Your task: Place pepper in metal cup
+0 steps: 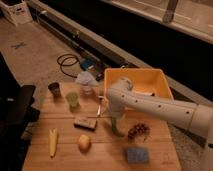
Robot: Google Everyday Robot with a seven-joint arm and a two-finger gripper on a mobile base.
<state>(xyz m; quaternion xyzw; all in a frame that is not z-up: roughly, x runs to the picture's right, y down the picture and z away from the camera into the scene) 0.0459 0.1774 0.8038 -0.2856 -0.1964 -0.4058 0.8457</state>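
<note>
The pepper (115,128), slim and green, lies on the wooden table (60,162) just right of centre. Its upper end is hidden under my white arm. My gripper (113,118) hangs at the arm's end directly over that upper end, open, with nothing lifted in it. The metal cup (55,90), small and dark, stands upright at the table's far left corner, well to the left of the gripper. A light green cup (73,100) stands just right of it.
An orange bin (159,80) sits behind the arm. A clear jar (88,87) stands beside the green cup. On the table lie a brown block (85,123), a yellow corn piece (52,142), a round yellow fruit (84,143), a dark cluster (138,131) and a blue sponge (136,155).
</note>
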